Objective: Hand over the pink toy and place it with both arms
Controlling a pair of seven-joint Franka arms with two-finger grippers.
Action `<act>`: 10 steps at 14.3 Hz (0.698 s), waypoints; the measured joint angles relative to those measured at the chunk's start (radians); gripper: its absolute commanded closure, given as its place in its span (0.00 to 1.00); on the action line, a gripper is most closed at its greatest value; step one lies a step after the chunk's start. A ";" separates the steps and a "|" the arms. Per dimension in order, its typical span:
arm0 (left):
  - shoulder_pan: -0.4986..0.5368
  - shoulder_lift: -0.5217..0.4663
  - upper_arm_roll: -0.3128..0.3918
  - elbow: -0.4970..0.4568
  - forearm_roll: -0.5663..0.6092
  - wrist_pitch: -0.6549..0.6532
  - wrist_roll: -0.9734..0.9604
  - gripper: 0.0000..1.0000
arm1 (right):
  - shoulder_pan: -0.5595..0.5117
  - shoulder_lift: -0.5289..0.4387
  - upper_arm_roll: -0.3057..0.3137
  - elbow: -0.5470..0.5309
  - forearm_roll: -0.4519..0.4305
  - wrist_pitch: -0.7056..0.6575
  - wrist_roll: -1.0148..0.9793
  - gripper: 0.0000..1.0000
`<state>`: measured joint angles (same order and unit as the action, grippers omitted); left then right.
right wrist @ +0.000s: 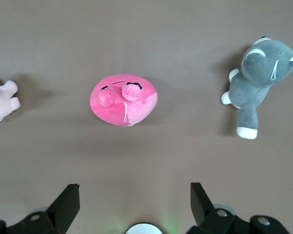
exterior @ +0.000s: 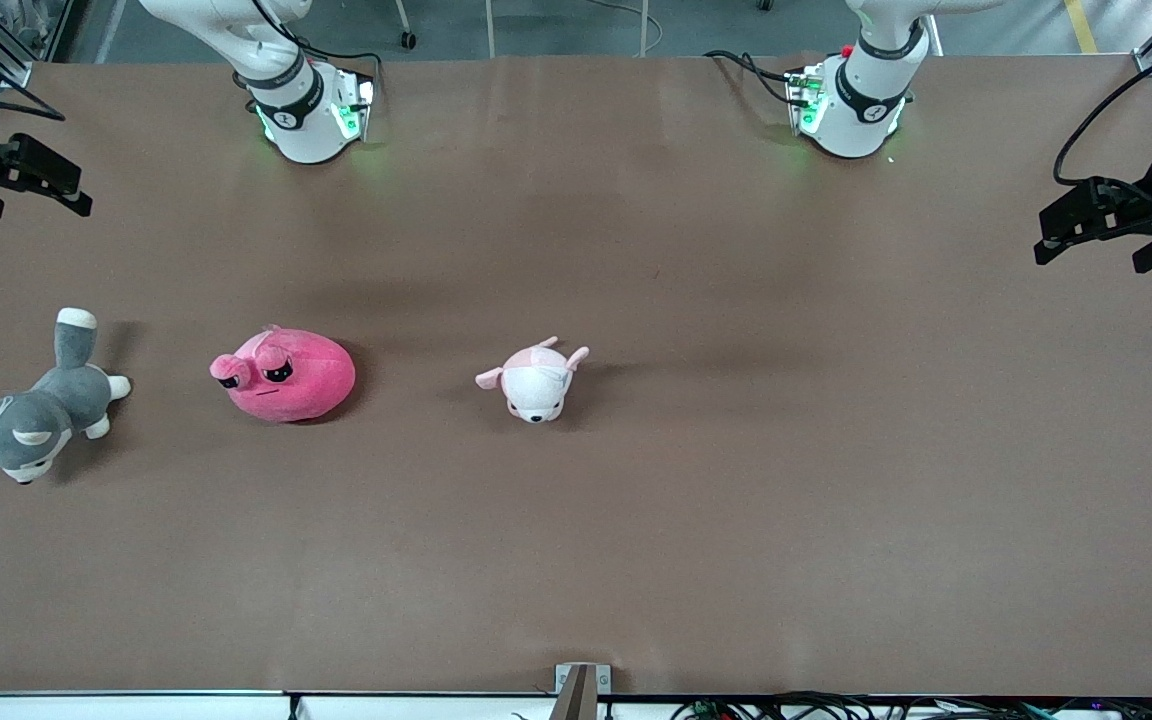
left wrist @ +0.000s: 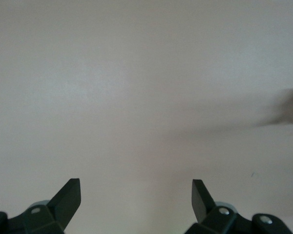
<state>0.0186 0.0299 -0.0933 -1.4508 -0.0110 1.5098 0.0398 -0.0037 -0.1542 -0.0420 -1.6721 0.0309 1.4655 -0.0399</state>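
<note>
The pink toy (exterior: 286,375) (right wrist: 123,100), a round hot-pink plush with two stalk eyes, lies on the brown table (exterior: 696,500) toward the right arm's end. My right gripper (exterior: 81,195) (right wrist: 135,191) hangs high over the right arm's end of the table, open and empty, well apart from the toy. At the other end, my left gripper (exterior: 1044,236) (left wrist: 136,187) hangs up in the air over the table's edge, open and empty. Only bare table shows between its fingers.
A small pale pink-and-white puppy plush (exterior: 534,380) (right wrist: 2,100) lies near the table's middle, beside the pink toy. A grey-and-white plush (exterior: 36,415) (right wrist: 256,80) lies close to the right arm's end. Both arm bases (exterior: 311,115) (exterior: 851,105) stand farthest from the front camera.
</note>
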 measured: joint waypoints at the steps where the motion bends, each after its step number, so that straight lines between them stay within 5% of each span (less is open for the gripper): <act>1: -0.001 0.000 -0.002 0.000 0.000 0.000 -0.001 0.00 | 0.000 0.000 0.000 0.000 0.012 -0.001 0.012 0.00; 10: -0.005 0.000 -0.008 0.000 0.000 0.000 -0.080 0.00 | 0.002 0.000 0.005 0.002 -0.013 -0.002 -0.005 0.00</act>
<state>0.0135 0.0299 -0.1017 -1.4508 -0.0110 1.5093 -0.0401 -0.0020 -0.1545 -0.0366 -1.6701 0.0178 1.4640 -0.0449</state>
